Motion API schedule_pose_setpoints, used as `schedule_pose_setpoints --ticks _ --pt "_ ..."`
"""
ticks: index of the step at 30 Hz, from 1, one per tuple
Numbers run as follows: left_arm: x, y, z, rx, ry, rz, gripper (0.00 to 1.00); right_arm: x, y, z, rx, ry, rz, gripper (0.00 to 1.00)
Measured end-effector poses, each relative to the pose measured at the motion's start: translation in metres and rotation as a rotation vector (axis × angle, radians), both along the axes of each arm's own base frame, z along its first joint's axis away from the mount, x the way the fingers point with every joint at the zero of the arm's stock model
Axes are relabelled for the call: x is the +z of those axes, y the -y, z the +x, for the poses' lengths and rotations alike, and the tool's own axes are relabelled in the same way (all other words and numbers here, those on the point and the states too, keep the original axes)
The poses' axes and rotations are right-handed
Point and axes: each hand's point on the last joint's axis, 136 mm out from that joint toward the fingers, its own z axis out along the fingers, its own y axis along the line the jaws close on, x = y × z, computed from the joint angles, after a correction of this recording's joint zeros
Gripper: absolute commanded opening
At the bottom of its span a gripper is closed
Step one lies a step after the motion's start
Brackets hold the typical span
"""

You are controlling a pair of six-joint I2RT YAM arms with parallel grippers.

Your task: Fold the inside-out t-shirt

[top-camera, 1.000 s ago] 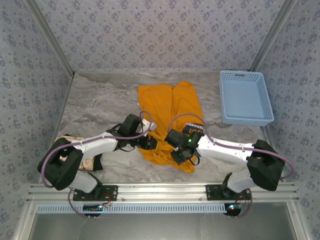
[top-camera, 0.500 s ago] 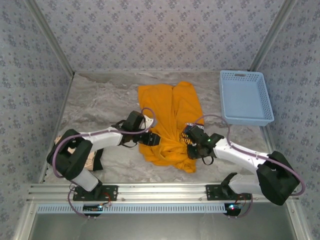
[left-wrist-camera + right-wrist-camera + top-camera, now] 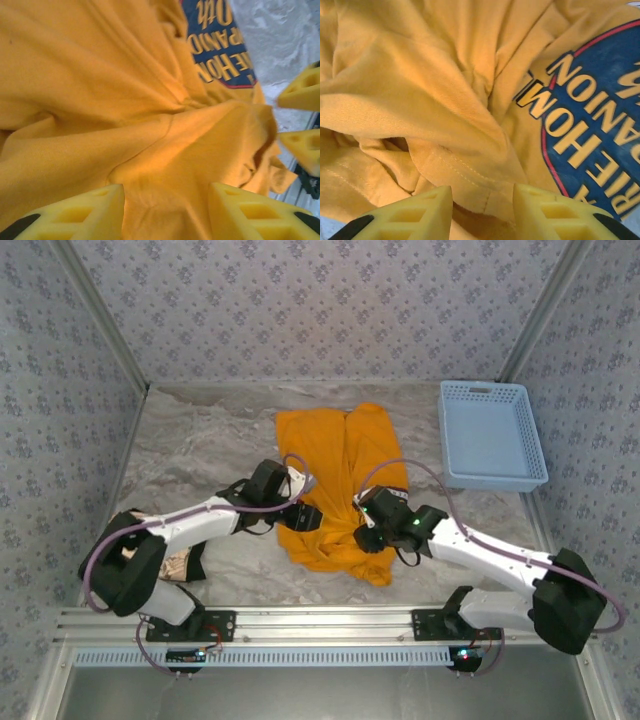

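1. One orange-yellow t-shirt point(image 3: 340, 465) lies crumpled on the middle of a marbled table point(image 3: 200, 440), spread flatter at its far end and bunched into folds at its near end.
2. Two robot arms reach in from the near edge and meet over the shirt's near half, one from each side.
3. The left gripper point(image 3: 167, 210) hangs just above the shirt's left edge, jaws apart and gripping nothing, with wrinkled fabric showing in the gap.
4. The right gripper point(image 3: 482, 210) hangs over a stitched hem on the right side, jaws likewise parted and holding nothing.
5. One dark blue printed badge point(image 3: 590, 125) with yellow lettering and a red outline shows on the shirt beside the right gripper; seen from above, that arm covers most of it.
6. One light blue plastic basket point(image 3: 490, 440) sits at the far right, apart from the shirt.
7. One beige cloth point(image 3: 185, 562) with dark edging lies at the near left, partly hidden under the left arm.
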Motion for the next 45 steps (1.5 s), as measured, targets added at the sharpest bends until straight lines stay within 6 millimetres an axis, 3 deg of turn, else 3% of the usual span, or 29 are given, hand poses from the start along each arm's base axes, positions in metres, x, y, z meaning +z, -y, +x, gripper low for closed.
schedule_pose_setpoints --ticks 5,9,11,18,25,35,37,38,40,45 --pt "0.016 0.000 -0.014 -0.019 0.025 0.000 0.48 -0.023 -0.001 -0.002 0.018 -0.038 -0.073 0.42" --pt "0.020 -0.005 -0.028 -0.037 0.036 -0.001 0.49 -0.034 0.003 0.000 -0.001 -0.042 -0.127 0.16" --pt "0.023 -0.006 -0.035 -0.049 0.060 0.003 0.49 -0.034 0.005 0.002 -0.018 -0.033 -0.136 0.10" --pt "0.036 0.012 -0.056 -0.163 0.228 0.013 0.49 0.000 0.004 0.021 -0.091 0.053 -0.003 0.01" --pt "0.019 0.032 -0.048 -0.233 0.309 0.102 0.49 0.045 0.012 0.042 -0.163 0.107 0.230 0.00" --pt "0.027 0.058 -0.024 -0.265 0.412 0.114 0.50 0.066 -0.009 0.017 -0.002 -0.018 0.424 0.00" --pt "0.024 0.063 -0.022 -0.272 0.417 0.112 0.39 0.067 -0.011 0.013 0.026 -0.029 0.434 0.00" --pt "0.020 0.064 -0.022 -0.281 0.419 0.116 0.21 0.067 -0.012 0.012 0.037 -0.037 0.437 0.00" --pt "0.011 0.066 -0.022 -0.293 0.404 0.121 0.01 0.066 -0.013 0.011 0.053 -0.051 0.439 0.00" --pt "-0.009 0.066 -0.020 -0.342 0.338 0.100 0.00 0.048 -0.006 0.022 0.033 -0.110 0.417 0.04"
